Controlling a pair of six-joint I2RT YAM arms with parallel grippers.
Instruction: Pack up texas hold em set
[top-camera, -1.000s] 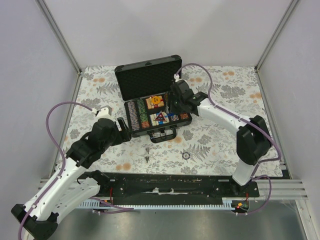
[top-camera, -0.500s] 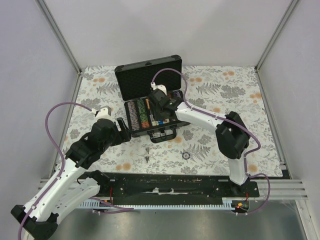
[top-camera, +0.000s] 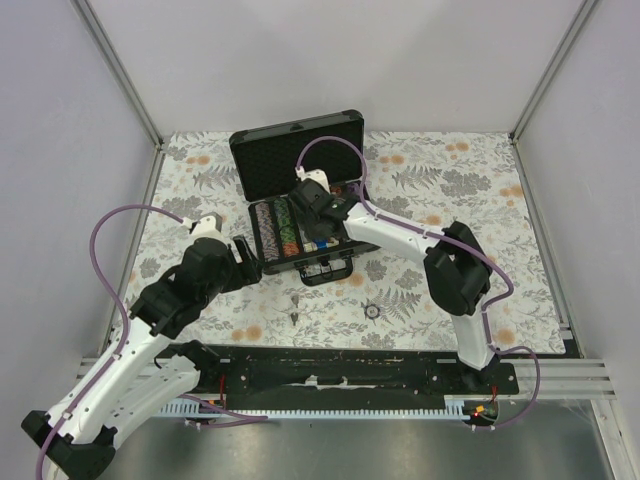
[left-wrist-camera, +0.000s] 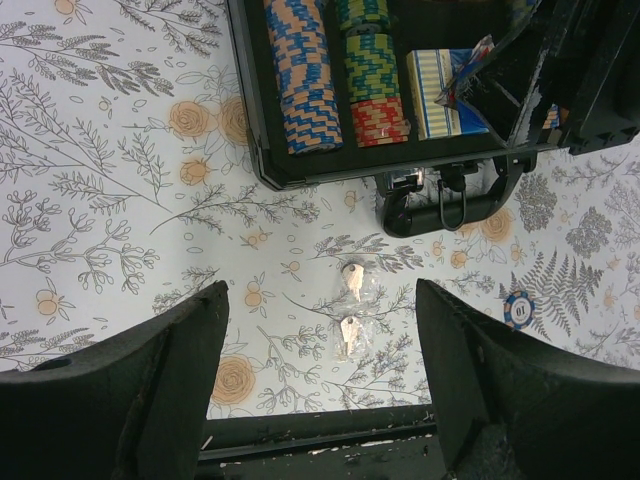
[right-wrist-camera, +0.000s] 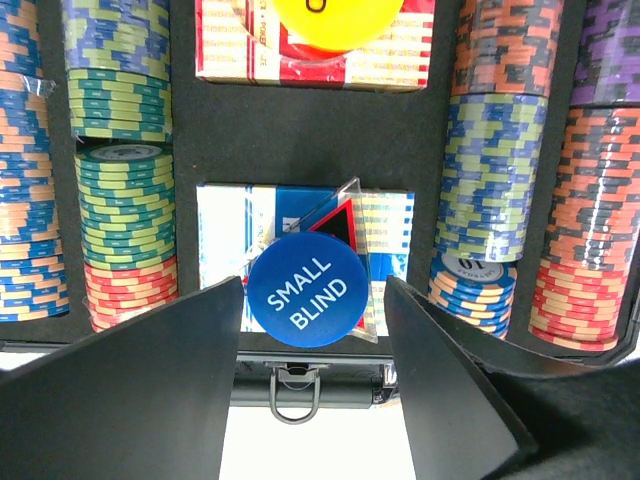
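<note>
The black case lies open at mid table, its foam-lined lid raised at the back. Rows of striped chips fill its slots. A blue SMALL BLIND button lies on the blue card deck. A yellow button lies on the red deck. My right gripper hovers open over the case, one finger on each side of the blue button, not touching it. My left gripper is open and empty by the case's front left corner.
A small bag with two keys lies on the floral cloth in front of the case, also in the top view. A loose blue chip lies to its right. The case's handle faces the arms.
My right gripper has swung left across the case, from its right side to over the middle card slots. The left arm has not moved.
</note>
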